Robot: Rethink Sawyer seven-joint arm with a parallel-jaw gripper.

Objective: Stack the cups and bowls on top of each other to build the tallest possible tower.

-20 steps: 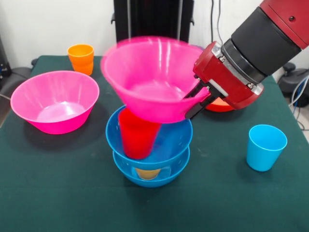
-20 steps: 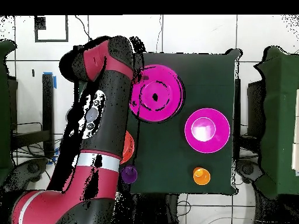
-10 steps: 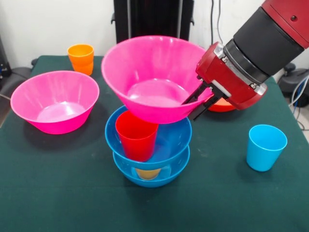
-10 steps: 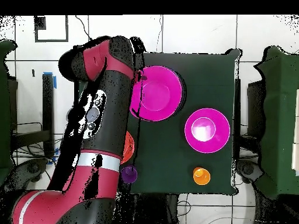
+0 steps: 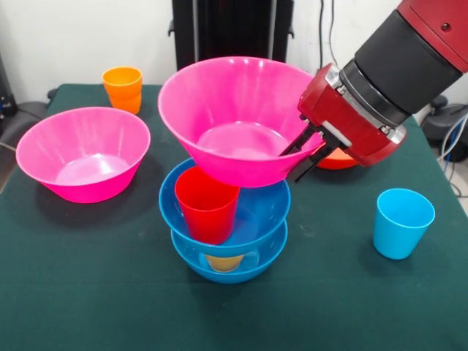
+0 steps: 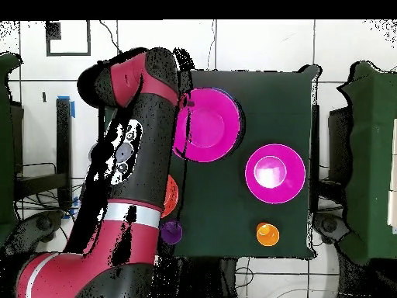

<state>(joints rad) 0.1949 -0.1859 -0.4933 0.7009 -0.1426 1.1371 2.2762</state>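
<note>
The gripper (image 5: 301, 152) is pinching the rim of a big pink bowl (image 5: 238, 117), one finger inside and one outside, and holding it tilted right above the red cup (image 5: 207, 202), probably so it can settle on the cup as the next layer. That cup is sitting in the upper of two nested blue bowls (image 5: 252, 219), just under the held bowl. The light blue cup (image 5: 401, 221) is waiting well off to the side.

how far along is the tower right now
Done: two blue bowls stacked with a yellowish cup between them and a red cup standing in the upper one. In hand: the tool grips the rim of a pink bowl above the red cup. Left: the second pink bowl, light blue cup, orange cup.
</note>
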